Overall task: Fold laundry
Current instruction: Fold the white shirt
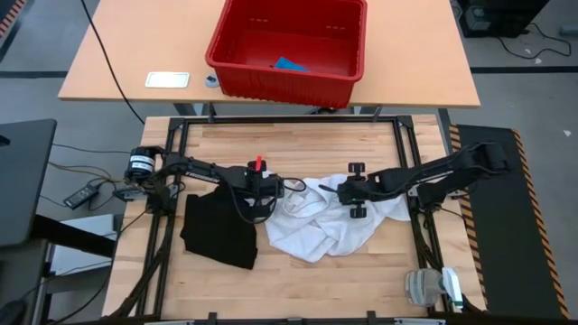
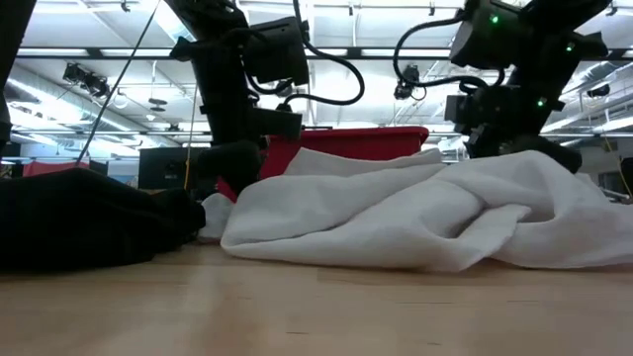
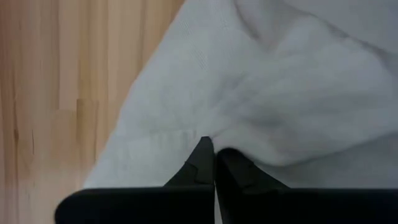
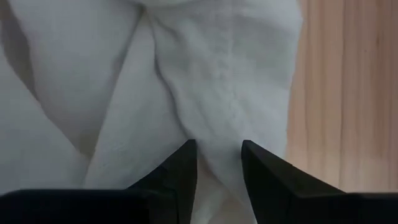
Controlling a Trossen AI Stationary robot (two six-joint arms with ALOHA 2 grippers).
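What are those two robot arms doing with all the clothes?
They are folding laundry. Both arms are at a crumpled white T-shirt in the middle of the wooden table. The left gripper has pinched shut on the shirt's cloth. The right gripper is open, with its fingers down over the cloth on the other side. A black garment lies beside the shirt, and a small blue piece sits in the red basket on the far table.

No legible text, labels, brand marks or numbers in any view, except a small white brand mark on the left arm. A small white card-like object point(image 1: 167, 79), upper left of the high view on the far bench point(image 1: 117, 54), may carry print, but it is too small to read. The red basket point(image 1: 287, 45) shows no readable marking.
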